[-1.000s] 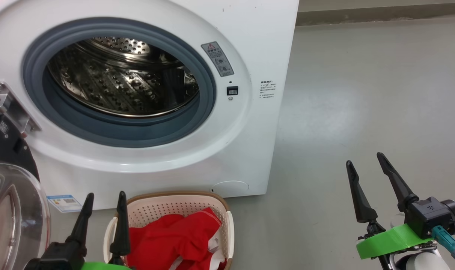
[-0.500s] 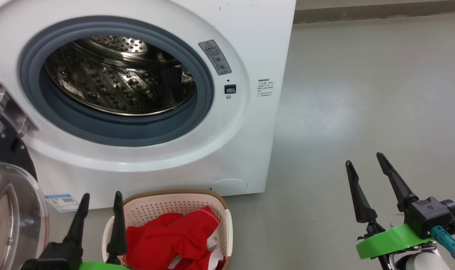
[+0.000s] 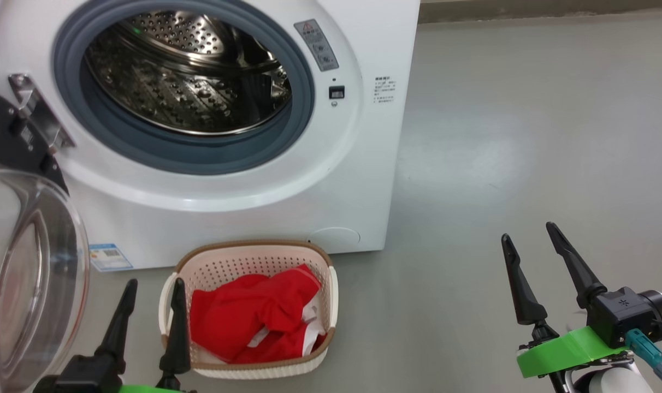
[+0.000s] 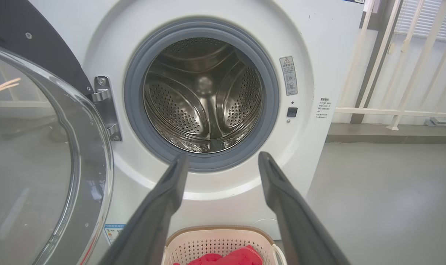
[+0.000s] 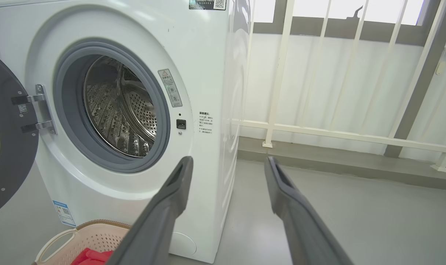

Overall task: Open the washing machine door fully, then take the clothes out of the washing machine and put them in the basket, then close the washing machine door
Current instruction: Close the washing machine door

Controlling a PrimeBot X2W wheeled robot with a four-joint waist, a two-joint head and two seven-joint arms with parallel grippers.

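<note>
Clothes (image 3: 254, 314), red with white trim, lie in the basket (image 3: 253, 244) on the grey floor (image 3: 527, 109) before the washing machine (image 3: 372, 43); jaws of left gripper (image 3: 155, 282) and right gripper (image 3: 528, 231) stand released.

Floor (image 3: 527, 136): smooth grey and slightly glossy, with a soft pale patch of reflected light.
Kerb (image 5: 337, 163): low, darker grey step along the foot of the far wall.
Railing (image 5: 318, 131): cream bars, upright and slanted, joined by a horizontal rail, standing on the kerb.
Wall (image 5: 318, 81): white panel behind the railing.
Window (image 5: 385, 9): bright daylight strip above the panel.
Post (image 5: 418, 84): dark grey, leaning in the right wrist view.
Blinds (image 4: 425, 18): pale horizontal slats.
</note>
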